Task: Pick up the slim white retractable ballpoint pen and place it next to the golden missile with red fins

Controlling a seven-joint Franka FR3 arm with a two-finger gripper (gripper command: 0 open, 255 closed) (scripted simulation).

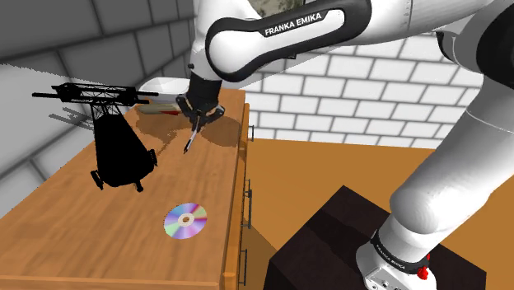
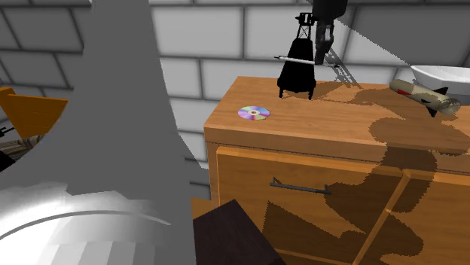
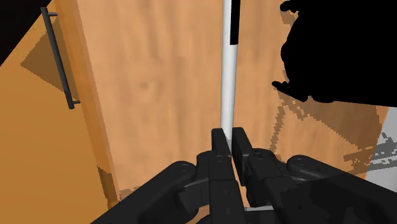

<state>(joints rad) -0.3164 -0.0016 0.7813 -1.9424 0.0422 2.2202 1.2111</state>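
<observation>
My gripper (image 1: pixel 200 115) is shut on one end of a slim white pen (image 1: pixel 191 142), which hangs clear above the wooden dresser top (image 1: pixel 91 239). From the second exterior view the pen (image 2: pixel 296 58) sticks out sideways from the gripper (image 2: pixel 324 54), in front of a black helicopter model. Seen from the wrist, the white pen (image 3: pixel 228 76) with its dark tip runs straight out from the closed fingertips (image 3: pixel 220 141). The golden missile with red fins (image 2: pixel 424 93) lies at the dresser's far end beside a white bowl; in the shoulder view the missile (image 1: pixel 162 107) is partly behind my hand.
A black helicopter model (image 1: pixel 115 148) stands on the dresser close to the pen. A shiny CD (image 1: pixel 185 221) lies nearer the front. The white bowl (image 2: pixel 446 78) sits against the missile. Drawer handles (image 3: pixel 59 57) run down the dresser's front. Brick walls stand behind.
</observation>
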